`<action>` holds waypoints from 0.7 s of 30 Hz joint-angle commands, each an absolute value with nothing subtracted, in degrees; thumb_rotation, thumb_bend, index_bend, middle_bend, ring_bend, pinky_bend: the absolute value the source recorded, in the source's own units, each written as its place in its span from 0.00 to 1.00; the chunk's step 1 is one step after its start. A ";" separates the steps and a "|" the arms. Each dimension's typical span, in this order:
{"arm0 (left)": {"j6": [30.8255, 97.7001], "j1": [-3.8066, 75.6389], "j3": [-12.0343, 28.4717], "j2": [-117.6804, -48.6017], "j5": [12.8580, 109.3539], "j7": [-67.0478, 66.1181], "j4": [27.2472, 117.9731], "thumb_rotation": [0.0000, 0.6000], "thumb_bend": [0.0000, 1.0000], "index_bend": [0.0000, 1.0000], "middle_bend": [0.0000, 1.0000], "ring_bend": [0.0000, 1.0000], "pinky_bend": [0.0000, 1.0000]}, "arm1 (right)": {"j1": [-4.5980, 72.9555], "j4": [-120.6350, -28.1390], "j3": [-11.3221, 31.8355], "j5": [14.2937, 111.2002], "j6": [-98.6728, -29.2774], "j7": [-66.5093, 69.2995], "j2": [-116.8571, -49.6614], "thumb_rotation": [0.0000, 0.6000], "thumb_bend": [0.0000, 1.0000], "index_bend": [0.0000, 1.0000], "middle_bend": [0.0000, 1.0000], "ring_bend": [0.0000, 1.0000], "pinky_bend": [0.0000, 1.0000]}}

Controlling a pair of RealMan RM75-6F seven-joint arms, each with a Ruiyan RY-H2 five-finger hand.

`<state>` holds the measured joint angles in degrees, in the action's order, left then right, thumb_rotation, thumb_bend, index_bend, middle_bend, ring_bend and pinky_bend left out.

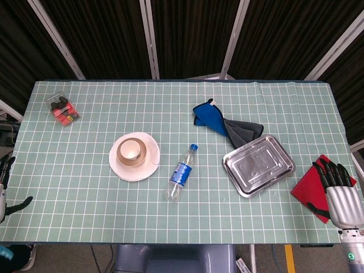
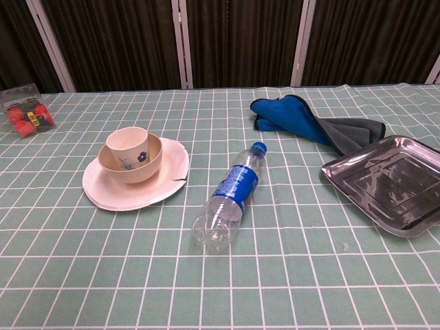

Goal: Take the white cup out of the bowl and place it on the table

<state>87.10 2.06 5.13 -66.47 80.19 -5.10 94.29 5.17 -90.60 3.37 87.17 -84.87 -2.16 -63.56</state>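
Note:
A white cup [image 1: 129,149] [image 2: 127,144] stands upright inside a tan bowl [image 1: 142,152] [image 2: 142,166], and the bowl sits on a white plate [image 1: 147,168] [image 2: 162,185] left of the table's middle. My right hand [image 1: 336,189] hovers at the table's right edge over a red cloth [image 1: 307,185], fingers spread and holding nothing. My left hand [image 1: 5,185] shows only partly at the far left edge, fingers apart, nothing in it. Neither hand appears in the chest view.
An empty plastic bottle [image 1: 181,172] [image 2: 229,197] lies on its side right of the plate. A steel tray [image 1: 258,165] [image 2: 395,181] sits to the right. A blue and grey cloth lies behind it. A small packet [image 1: 62,109] [image 2: 26,119] rests at far left.

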 commanded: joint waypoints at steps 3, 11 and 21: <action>86.74 2.26 5.07 -66.33 80.03 -5.14 94.44 1.00 0.14 0.00 0.00 0.00 0.00 | 5.11 -90.42 3.39 87.24 -85.04 -2.05 -63.71 1.00 0.03 0.05 0.00 0.00 0.00; 86.91 2.43 4.81 -66.41 80.93 -5.09 94.57 1.00 0.14 0.00 0.00 0.00 0.00 | 5.01 -90.72 3.42 87.25 -85.15 -1.40 -63.46 1.00 0.03 0.05 0.00 0.00 0.00; 86.38 3.40 4.95 -67.36 81.57 -5.87 93.97 1.00 0.14 0.00 0.00 0.00 0.00 | 5.00 -90.76 3.44 87.20 -85.07 -1.39 -63.43 1.00 0.03 0.05 0.00 0.00 0.00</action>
<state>86.40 3.37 4.94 -67.34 81.58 -5.84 94.00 5.01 -90.78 3.45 87.19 -85.06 -1.39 -63.42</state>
